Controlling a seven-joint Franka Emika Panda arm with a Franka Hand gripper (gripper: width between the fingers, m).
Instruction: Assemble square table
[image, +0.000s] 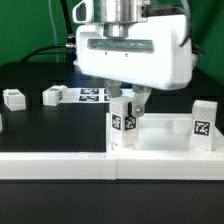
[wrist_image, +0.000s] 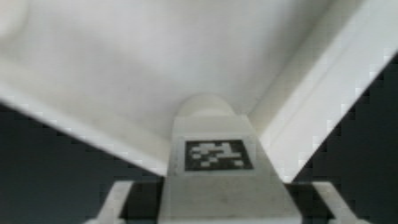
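The square table top is a white tray with a raised rim at the front of the exterior view. One white tagged leg stands upright at its corner on the exterior view's right. My gripper is shut on another white tagged leg and holds it upright at the corner on the exterior view's left. Whether its foot sits in the socket is hidden. In the wrist view the held leg rises between my fingers, with the tray floor and rim behind it.
Two loose white legs lie on the black table at the exterior view's left. The marker board lies behind my gripper. A long white rail runs along the front edge.
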